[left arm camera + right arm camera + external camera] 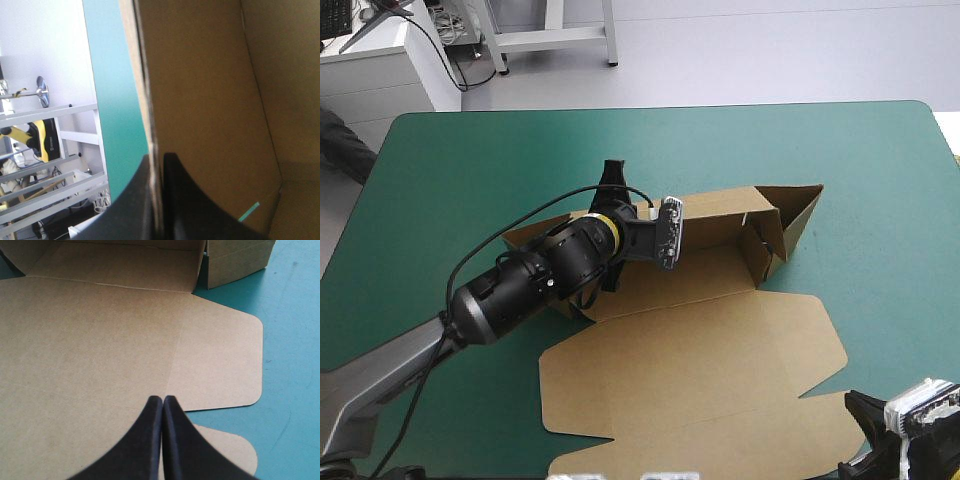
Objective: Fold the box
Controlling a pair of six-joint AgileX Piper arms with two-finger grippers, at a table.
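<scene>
The brown box lies mid-table with its lid flat toward the near edge. Its far wall and right end stand raised. My left gripper reaches in from the left and is shut on the far wall near its left end. In the left wrist view the board's edge runs between the black fingers, with the box's inside beside them. My right gripper sits at the near right, just off the lid's corner. It is shut on nothing, hovering just off the lid's right edge.
Teal-green cover surrounds the box on the far side and the right. The lid's rounded side flap lies flat ahead of my right gripper. The table's near edge is close behind that gripper.
</scene>
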